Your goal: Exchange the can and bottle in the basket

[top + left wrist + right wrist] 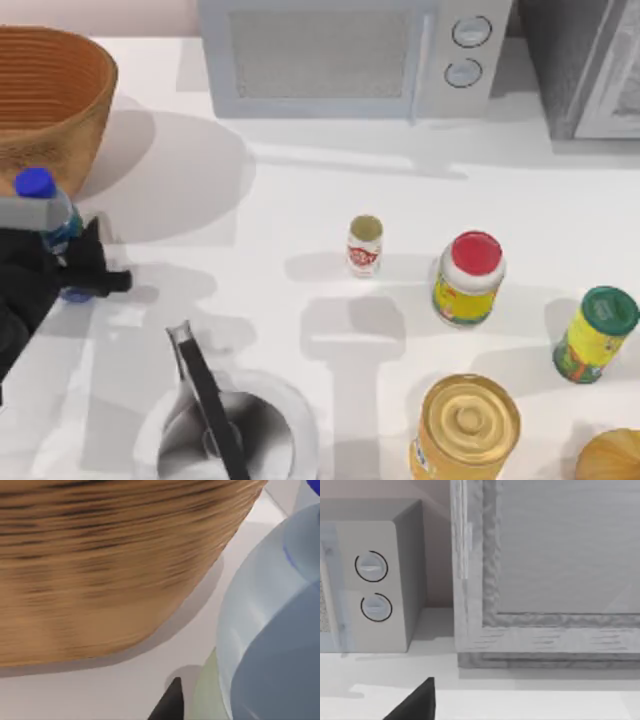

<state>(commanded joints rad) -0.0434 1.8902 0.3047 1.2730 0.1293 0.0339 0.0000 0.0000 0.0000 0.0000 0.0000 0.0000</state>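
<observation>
The bottle (55, 222), clear with a blue cap, stands just in front of the basket (45, 95) at the table's left edge. My left gripper (75, 268) is shut on the bottle's lower half. In the left wrist view the bottle (270, 630) looms close beside the basket's ribbed wall (100, 570), and one dark fingertip (170, 702) shows. The can (365, 245), white with a red label, stands upright on the table near the middle, far from both grippers. A dark edge of my right gripper (415, 705) shows in the right wrist view, facing the back wall.
A microwave (350, 55) stands along the back. A red-capped yellow jar (468, 280), a green-capped yellow bottle (597, 335) and a gold-lidded tin (468, 425) stand at the right. A sink with a faucet (205, 385) lies at the front.
</observation>
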